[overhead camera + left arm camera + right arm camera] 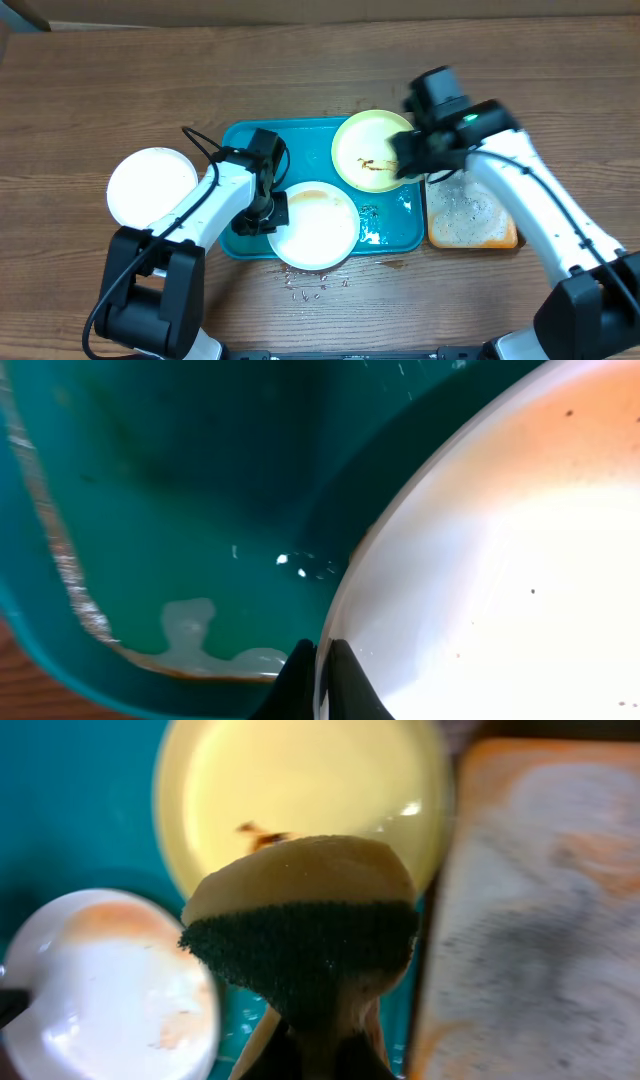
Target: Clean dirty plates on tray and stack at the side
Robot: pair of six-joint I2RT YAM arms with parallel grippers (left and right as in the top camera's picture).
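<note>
On the teal tray (pixel 300 150) a white plate (pixel 313 225) with faint orange smears lies at the front, overhanging the rim. My left gripper (pixel 272 210) is shut on its left rim; in the left wrist view the black fingers (pixel 345 685) pinch the plate (pixel 500 560) edge over the wet tray (pixel 200 490). A pale yellow-green plate (pixel 372 150) with a brown smear lies at the tray's back right. My right gripper (pixel 415 155) hovers at its right edge, shut on a yellow and dark green sponge (pixel 300 910) above that plate (pixel 300 780). Another white plate (pixel 152 185) rests on the table to the left.
A narrow orange tray (pixel 470 215) with soapy foam stands right of the teal tray, close under the right arm. Water drops (pixel 310 285) spot the wooden table in front of the tray. Soap foam (pixel 195 630) lies in the teal tray's corner.
</note>
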